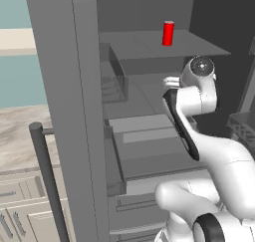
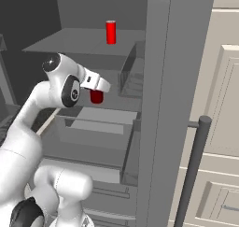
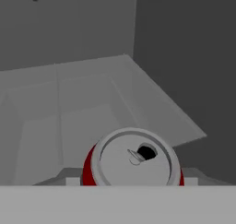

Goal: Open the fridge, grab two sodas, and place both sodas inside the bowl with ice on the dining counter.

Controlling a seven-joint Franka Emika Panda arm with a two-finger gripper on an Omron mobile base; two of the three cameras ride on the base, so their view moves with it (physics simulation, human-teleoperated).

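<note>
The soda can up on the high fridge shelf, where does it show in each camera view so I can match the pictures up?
Left base view: the upper soda can stands upright at top centre-right, on the high shelf.
Right base view: it stands at top centre-left, above the arm's wrist.
Hand view: not in it; the can seen close there is a different, lower one.
Shared landmark: the high shelf that it stands on, seen in both base views.

1 soda (image 2: 110, 32) on shelf (image 2: 79, 40); 1 soda (image 2: 96, 96) below.
</note>
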